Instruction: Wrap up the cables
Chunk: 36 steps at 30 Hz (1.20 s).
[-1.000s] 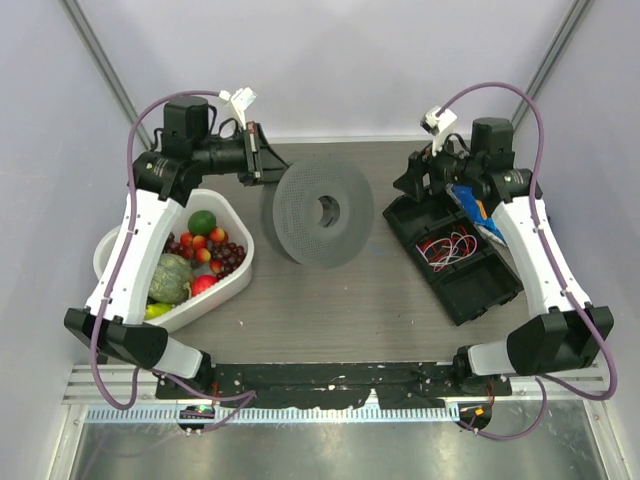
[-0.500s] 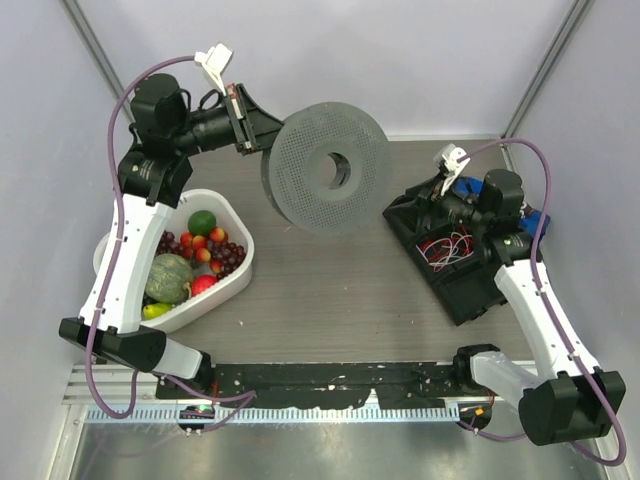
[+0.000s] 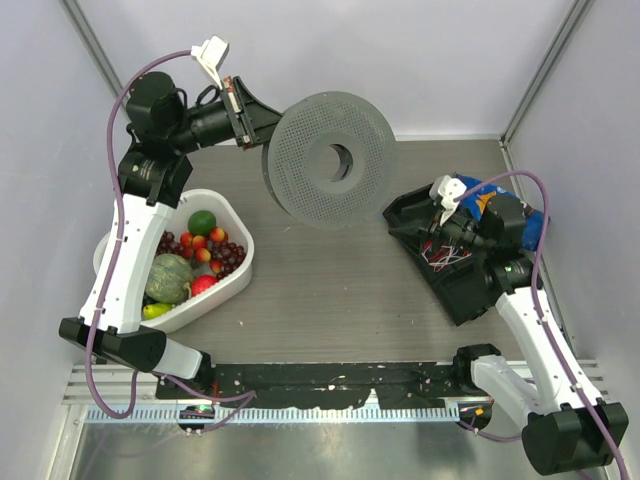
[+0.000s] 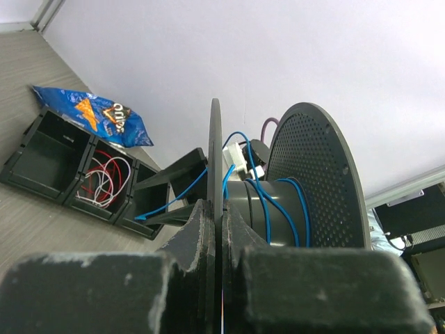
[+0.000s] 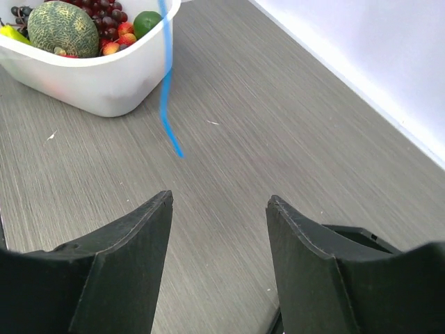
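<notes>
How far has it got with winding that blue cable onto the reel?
Barely begun. Done: a few turns of blue cable sit round the core of the reel. In hand: the left tool grips the reel's rim, holding it in the air. Left: a loose end dangles before the open, empty right tool, so more winding seems to remain.

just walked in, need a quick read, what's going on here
The left gripper is shut on a spool by its flange, holding it up off the table. A few turns of blue cable sit on it, and the loose end dangles in front of the right gripper, which is open and empty by the black bin.
</notes>
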### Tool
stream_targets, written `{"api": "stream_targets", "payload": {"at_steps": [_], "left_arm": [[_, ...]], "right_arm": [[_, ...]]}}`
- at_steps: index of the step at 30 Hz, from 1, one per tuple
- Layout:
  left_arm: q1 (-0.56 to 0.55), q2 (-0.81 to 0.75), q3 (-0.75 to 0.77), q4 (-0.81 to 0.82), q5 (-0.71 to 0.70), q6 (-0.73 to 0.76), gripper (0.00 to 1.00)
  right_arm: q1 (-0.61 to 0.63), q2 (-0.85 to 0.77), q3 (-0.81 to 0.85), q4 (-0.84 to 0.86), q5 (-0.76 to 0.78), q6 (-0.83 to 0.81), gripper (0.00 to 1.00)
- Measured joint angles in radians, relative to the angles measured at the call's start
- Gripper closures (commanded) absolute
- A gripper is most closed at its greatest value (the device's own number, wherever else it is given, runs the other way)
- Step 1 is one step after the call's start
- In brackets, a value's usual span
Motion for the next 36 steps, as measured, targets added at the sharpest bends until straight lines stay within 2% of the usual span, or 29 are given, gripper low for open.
{"api": "stream_targets", "payload": {"at_steps": [12,26,31,33,36], "left_arm": [[0.000,0.000,-0.010,0.025,0.003,-0.018,1.00],[0.000,0.000,-0.040,0.039,0.005,-0.034,1.00],[0.000,-0.001,-0.044,0.041,0.007,-0.036,1.00],[0.000,-0.003,-0.053,0.043,0.007,-0.037,1.00],[0.000,-0.006,-0.066,0.046,0.007,-0.037,1.00]], "right_arm": [[0.033,-0.027,-0.011,0.020,-0.007,-0.106,0.39],[0.148,0.025,0.055,-0.021,0.030,-0.224,0.55],[0.198,0.051,0.069,-0.031,0.068,-0.261,0.71],[0.214,0.058,0.069,-0.038,0.085,-0.272,0.80],[0.225,0.060,0.069,-0.051,0.101,-0.283,0.99]]}}
